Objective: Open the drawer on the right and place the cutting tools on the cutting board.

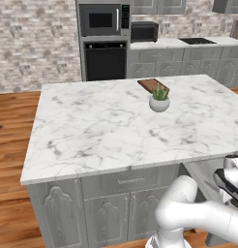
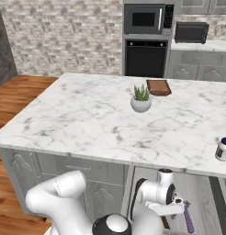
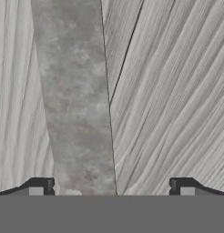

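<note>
The robot's two-finger pincer [image 3: 111, 184] is down inside the pulled-out grey drawer [image 2: 202, 193] on the island's right side, its jaws spread wide and released, holding nothing; the two small dark fingertips [image 3: 41, 185] stand far apart over the pale streaked drawer floor, and between them, nearer the left tip, runs the mottled grey blade of the small knife [image 3: 75, 100], lying flat and stretching away from the hand. Just beside the hand, in the same drawer, lies the purple peeler [image 2: 188, 219]. Above it all spreads the white marble island top [image 1: 101, 126] with grey veins, resting on grey carved cabinet fronts [image 1: 58, 213]. Towards the far edge of that top lies the small reddish-brown wooden cutting board [image 2: 159, 87], with nothing on it, and just in front of it stands a little green plant in a round white pot [image 2: 141, 101]. A small white jar with a dark lid [image 2: 223, 149] sits near the right front edge. Beyond, a pale brick wall [image 1: 34, 43] holds a built-in microwave [image 1: 102, 20] over a black oven [image 1: 105, 62], and warm wooden floorboards [image 1: 12, 145] surround the island.
</note>
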Robot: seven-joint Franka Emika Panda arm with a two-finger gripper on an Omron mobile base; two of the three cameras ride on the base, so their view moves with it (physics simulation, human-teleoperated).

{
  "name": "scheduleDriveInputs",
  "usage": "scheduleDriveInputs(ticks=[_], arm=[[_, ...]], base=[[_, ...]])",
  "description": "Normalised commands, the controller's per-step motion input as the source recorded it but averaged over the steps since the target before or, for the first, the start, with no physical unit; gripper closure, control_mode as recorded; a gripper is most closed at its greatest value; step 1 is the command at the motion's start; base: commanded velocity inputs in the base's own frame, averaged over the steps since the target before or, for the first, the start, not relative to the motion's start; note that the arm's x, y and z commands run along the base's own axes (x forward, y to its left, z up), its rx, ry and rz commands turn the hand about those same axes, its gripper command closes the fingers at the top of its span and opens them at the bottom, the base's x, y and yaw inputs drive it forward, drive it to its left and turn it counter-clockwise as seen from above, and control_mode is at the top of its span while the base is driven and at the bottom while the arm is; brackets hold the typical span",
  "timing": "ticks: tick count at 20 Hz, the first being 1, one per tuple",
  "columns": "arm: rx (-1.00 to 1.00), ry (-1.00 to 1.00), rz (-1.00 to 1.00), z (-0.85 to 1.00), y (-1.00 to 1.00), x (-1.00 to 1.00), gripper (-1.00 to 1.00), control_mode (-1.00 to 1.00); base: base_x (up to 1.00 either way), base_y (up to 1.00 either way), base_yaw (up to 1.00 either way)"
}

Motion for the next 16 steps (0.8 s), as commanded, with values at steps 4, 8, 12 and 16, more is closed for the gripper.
scheduleDriveInputs(ticks=[4,8,12,16], arm=[[0.00,0.00,0.00,-0.15,0.00,0.00,-1.00,-1.00],[0.00,0.00,0.00,-0.03,0.00,0.00,1.00,-1.00],[0.00,0.00,0.00,0.00,0.00,-0.02,1.00,-1.00],[0.00,-0.11,0.00,0.09,0.00,-0.20,1.00,-1.00]], base=[[0.00,0.00,0.00],[0.00,0.00,0.00],[0.00,0.00,0.00],[0.00,0.00,0.00]])
